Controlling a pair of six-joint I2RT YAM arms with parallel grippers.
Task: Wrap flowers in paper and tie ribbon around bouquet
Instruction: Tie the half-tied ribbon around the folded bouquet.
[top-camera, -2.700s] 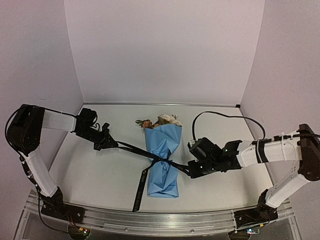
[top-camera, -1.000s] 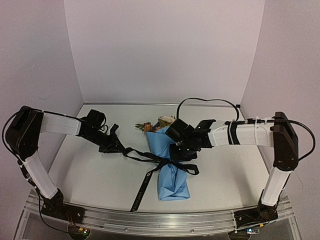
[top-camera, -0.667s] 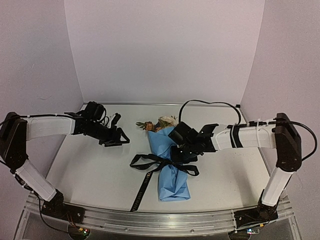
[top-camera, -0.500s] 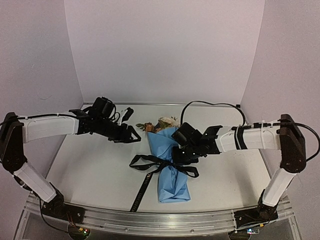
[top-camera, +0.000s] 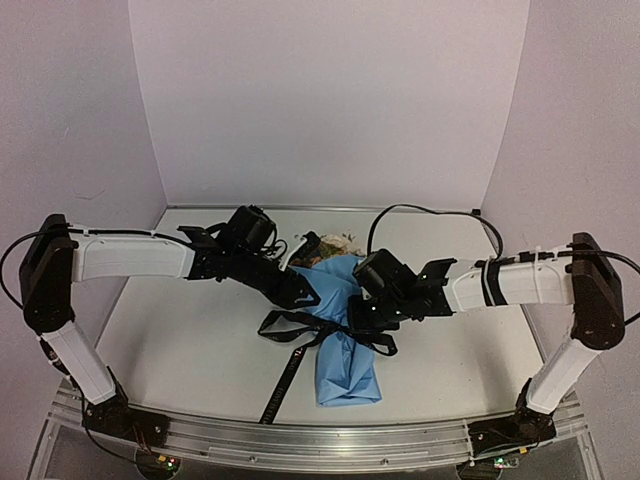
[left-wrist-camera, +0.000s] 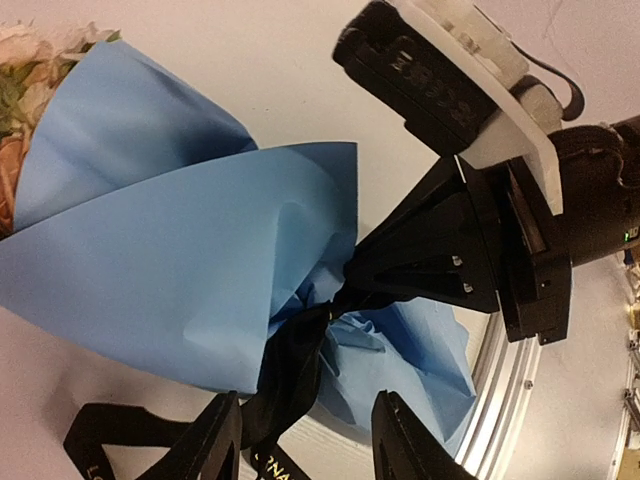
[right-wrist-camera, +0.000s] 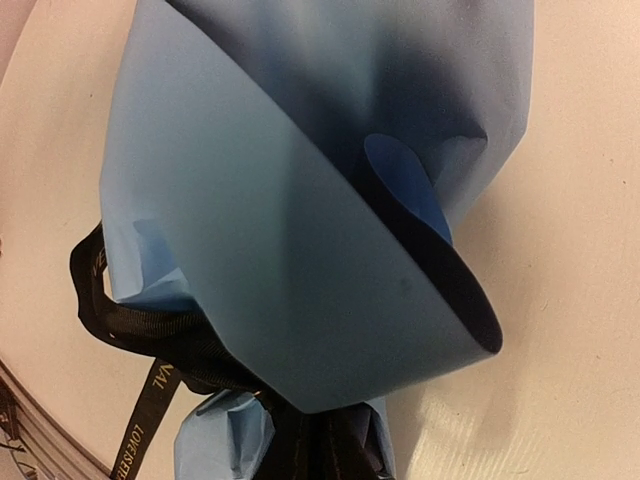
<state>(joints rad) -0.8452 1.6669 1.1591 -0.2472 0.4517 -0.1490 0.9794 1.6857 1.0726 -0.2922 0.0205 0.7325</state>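
Pale surface (top-camera: 180, 340) fills lower half of top view. Bouquet (top-camera: 347, 360) lies at ctr, wide end twd top of frame, narrow end twd bottom edge. Ribbon (top-camera: 283, 380) wraps its waist, tail running to lower left. R claw (top-camera: 358, 315) pressed together, pinching ribbon at waist. L claw (left-wrist-camera: 305, 440) spread, fingers either side of ribbon.

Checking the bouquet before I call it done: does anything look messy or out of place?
The ribbon looks untidy: it cinches the bouquet at its waist, but a slack loop flops to its left and one long tail trails toward the table's near edge. The paper below the tie is crumpled. Nothing looks spilled.
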